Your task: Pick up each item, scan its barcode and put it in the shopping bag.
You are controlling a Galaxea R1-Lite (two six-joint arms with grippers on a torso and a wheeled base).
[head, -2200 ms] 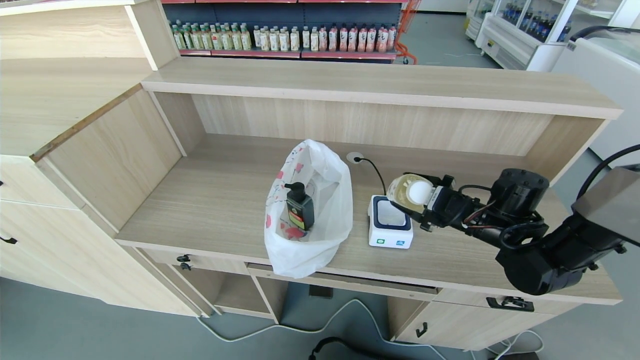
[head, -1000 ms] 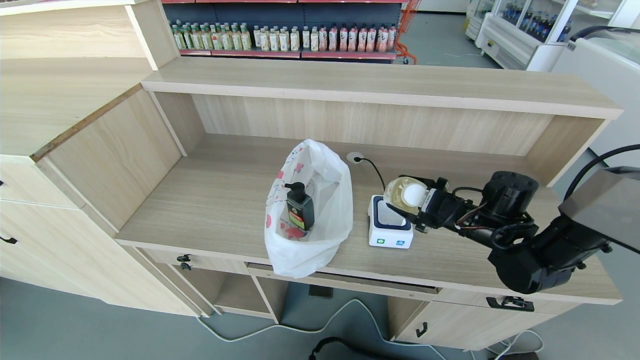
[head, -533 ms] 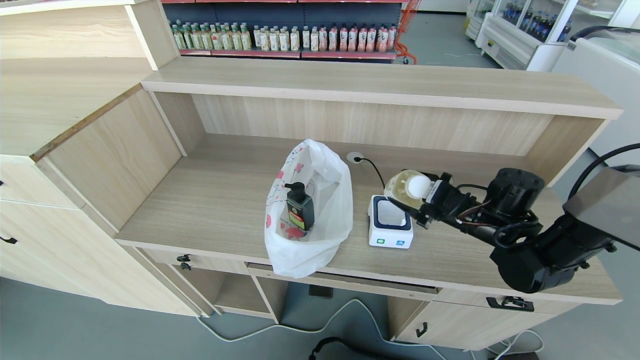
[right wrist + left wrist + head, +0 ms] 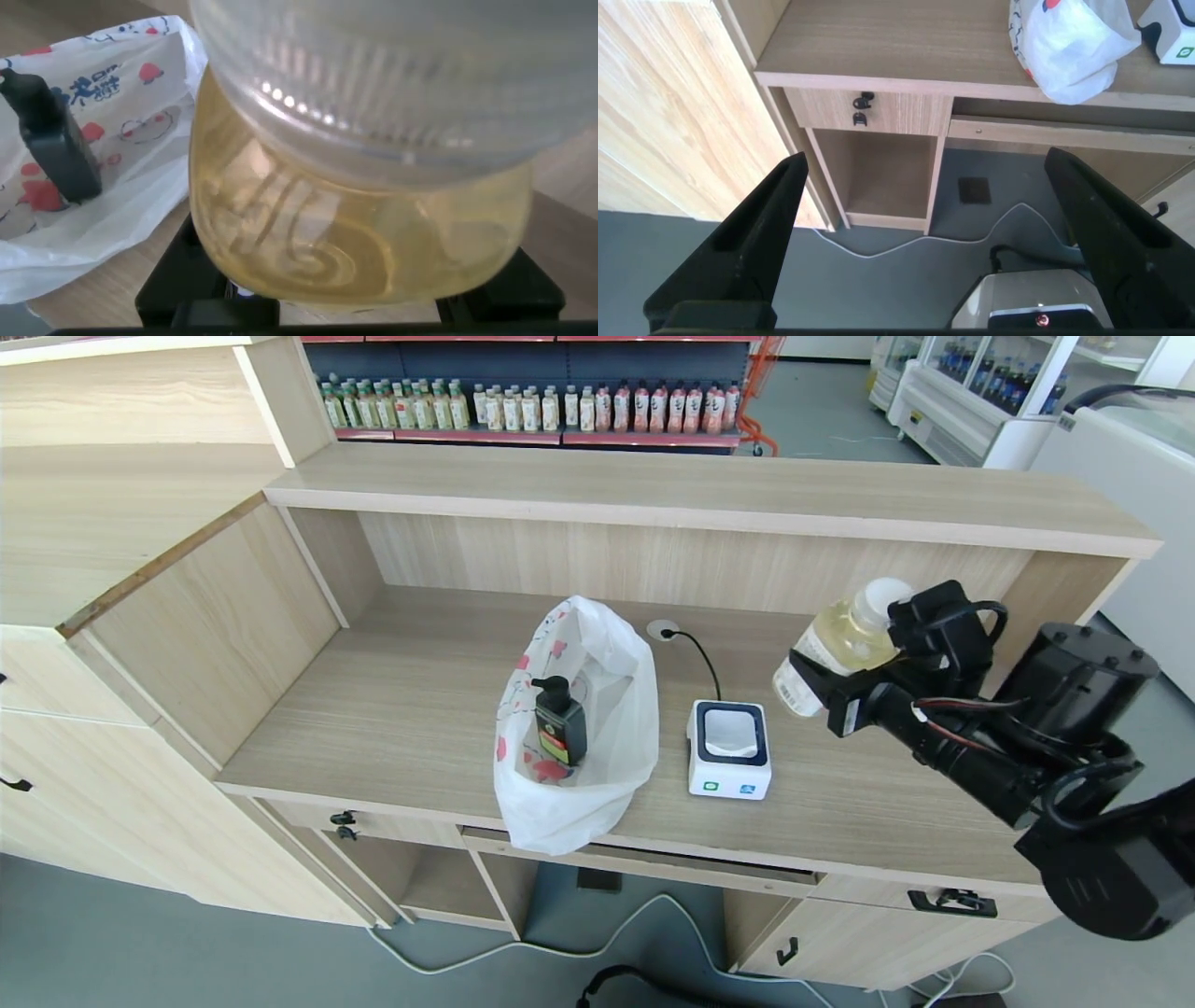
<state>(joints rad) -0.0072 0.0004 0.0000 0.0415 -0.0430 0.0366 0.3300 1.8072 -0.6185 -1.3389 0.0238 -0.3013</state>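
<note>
bottle (image 4: pixel 834 637) in right claw (image 4: pixel 866 658)

No wording is legible. The white plastic shopping bag (image 4: pixel 140 56) bears blurred blue characters; the white box-shaped scanner (image 4: pixel 729 761) right of it has green and blue badges on its near face; the white label on the clear bottle of yellow liquid (image 4: pixel 826 653) is too small.

I see a matt pale wood-grain counter (image 4: pixel 420 709), thin crinkly white plastic shopping bag (image 4: pixel 560 803), clear glossy plastic bottle (image 4: pixel 831 649), smooth white plastic scanner (image 4: pixel 728 775), black plastic pump dispenser (image 4: pixel 561 728).
</note>
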